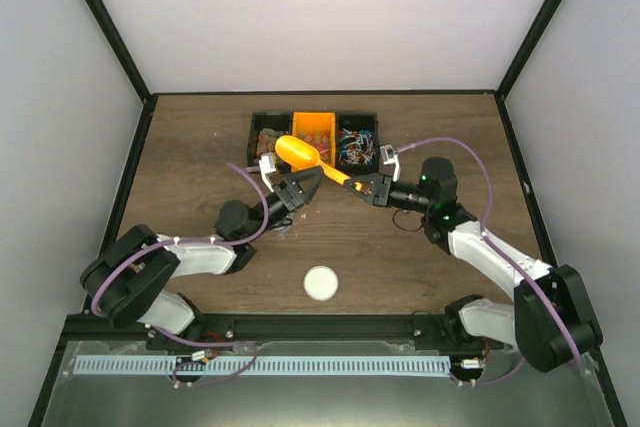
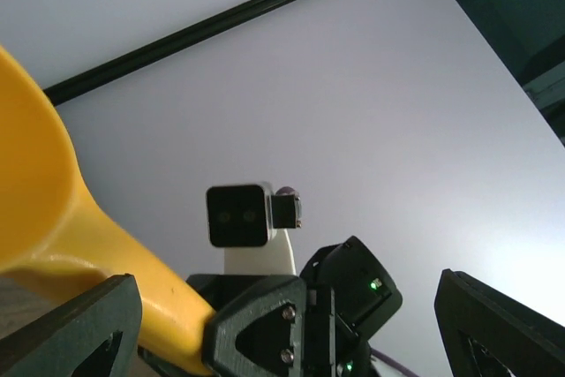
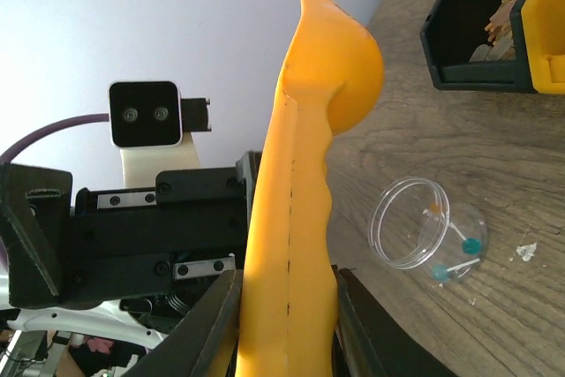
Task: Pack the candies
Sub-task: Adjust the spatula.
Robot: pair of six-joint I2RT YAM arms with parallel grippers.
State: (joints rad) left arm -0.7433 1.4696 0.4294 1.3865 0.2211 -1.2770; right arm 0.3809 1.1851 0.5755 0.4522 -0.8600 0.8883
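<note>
My right gripper (image 1: 368, 187) clamps the orange plastic scoop (image 1: 300, 154); left gripper (image 1: 305, 185) gapes empty beside it. Most candies (image 1: 355, 144) sit in black bins (image 1: 253, 137) at the table (image 1: 190, 157) far edge, w/ few in the clear round tub (image 3: 376, 227): packing barely begun imo.

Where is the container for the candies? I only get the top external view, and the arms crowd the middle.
Observer: The right wrist view shows a clear round container on the table, apart from the black bin.
Operator: Anything in it?
Observer: Only a few candies, teal and orange.
Operator: And the left side, gripping anything?
Observer: No. The left wrist view shows the left gripper open, the orange scoop close by one finger.
</note>
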